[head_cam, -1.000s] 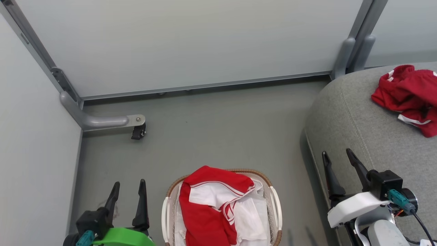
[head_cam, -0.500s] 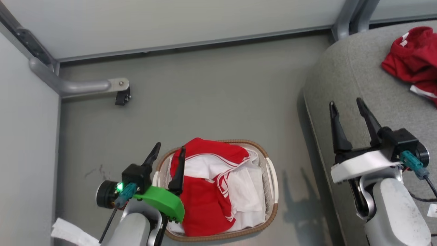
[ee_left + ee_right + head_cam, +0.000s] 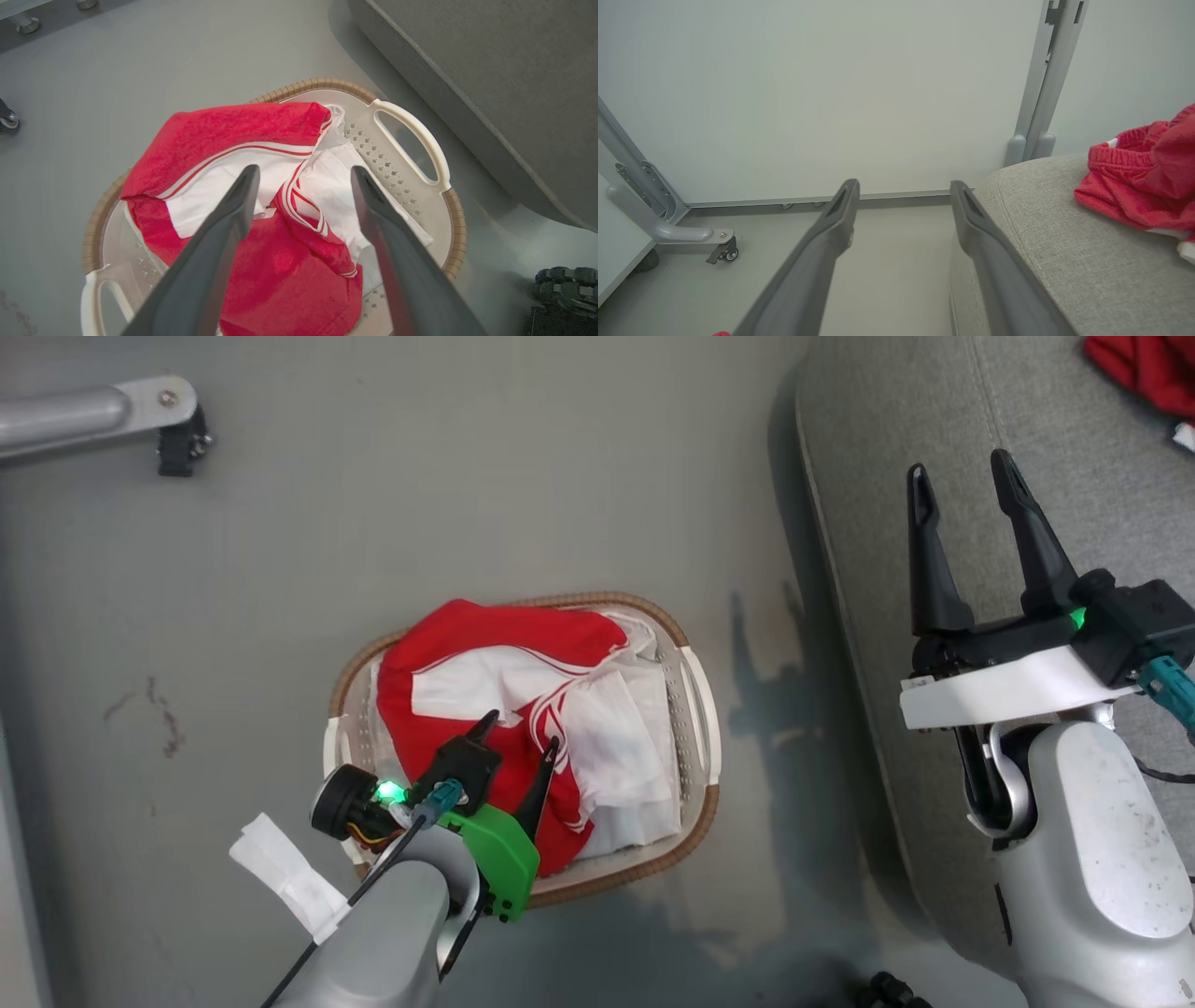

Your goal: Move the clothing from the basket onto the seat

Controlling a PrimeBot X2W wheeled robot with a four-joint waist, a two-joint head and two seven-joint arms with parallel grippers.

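A red jersey point(image 3: 485, 649) with white stripes and panels lies crumpled in the white basket point(image 3: 695, 695) with a brown woven rim on the floor. My left gripper point(image 3: 520, 733) hangs open just above the jersey point(image 3: 280, 261), fingers either side of a striped fold, nothing held. On the grey seat point(image 3: 878, 420) at the right lie red shorts point(image 3: 1144, 364), also in the right wrist view point(image 3: 1143, 186). Over the seat's front edge point(image 3: 1064, 261) my right gripper point(image 3: 962, 485) stands open and empty.
White cloth lining point(image 3: 625, 747) fills the basket's right side. A grey frame foot with a black caster point(image 3: 177, 439) stands at the far left. Pale panel walls point(image 3: 831, 93) and metal posts point(image 3: 1041, 84) close the space beyond the grey floor point(image 3: 467, 476).
The head camera has tilted down, so the whole scene shifted up. My left gripper moved right and forward from beside the basket to over the jersey. The right gripper stays open.
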